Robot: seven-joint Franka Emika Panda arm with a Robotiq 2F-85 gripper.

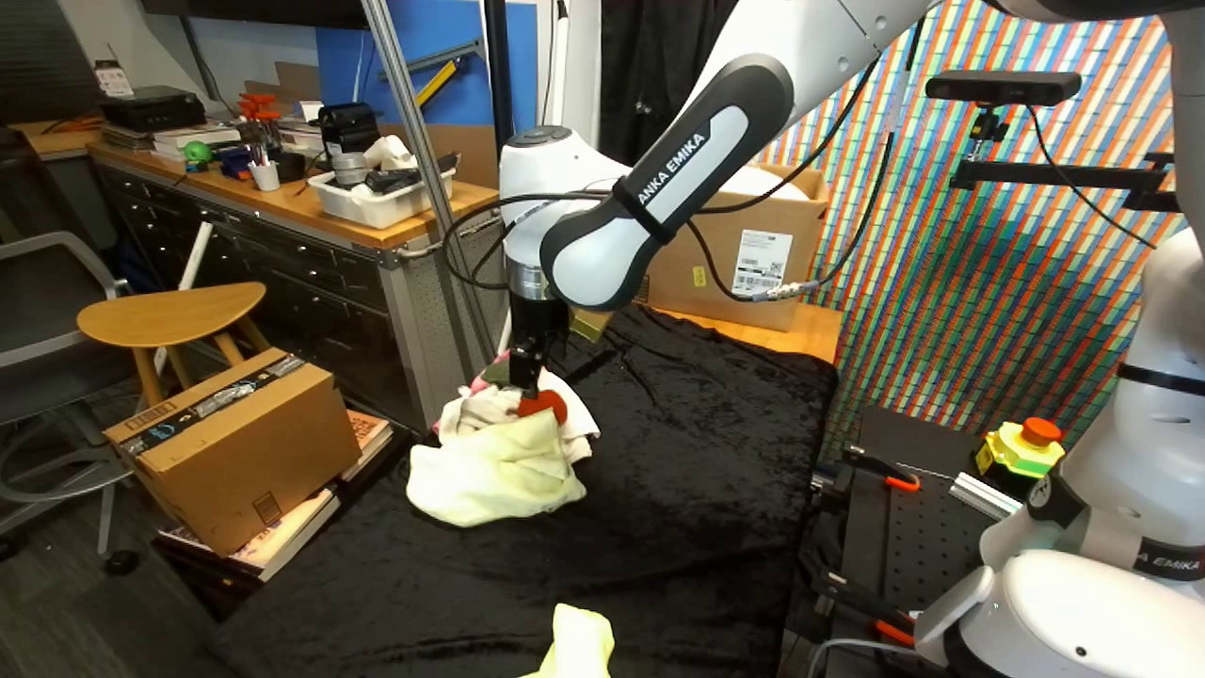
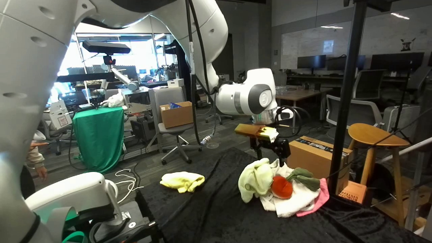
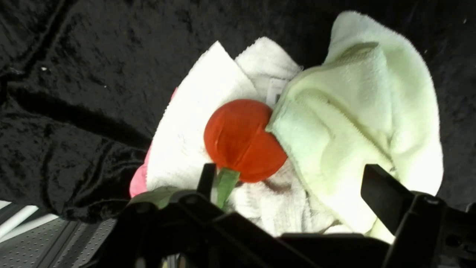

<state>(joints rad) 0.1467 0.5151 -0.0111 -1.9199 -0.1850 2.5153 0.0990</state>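
Note:
My gripper point(image 3: 290, 173) stands open above a heap of cloths, its fingers apart with nothing held between them. Beneath it lies a red plush piece point(image 3: 238, 130) with a green strip point(image 3: 227, 184) close by the left finger. A pale green cloth point(image 3: 353, 111) covers the heap's right side in the wrist view and overlaps the red piece. White cloth point(image 3: 189, 130) spreads underneath, with a pink edge point(image 3: 139, 182) showing. In an exterior view the gripper point(image 2: 271, 157) hangs just over the heap, and dark green leaf-like fabric point(image 2: 305, 179) rests beside the red piece point(image 2: 281, 187). Contact with the cloths cannot be made out.
A separate yellow cloth point(image 2: 184, 180) lies on the black table cover point(image 1: 678, 490). Beyond the table edge sits a taped cardboard box point(image 1: 245, 443) on books. A dark upright post point(image 2: 347, 84) stands near the heap. Another large carton point(image 1: 744, 254) is behind the arm.

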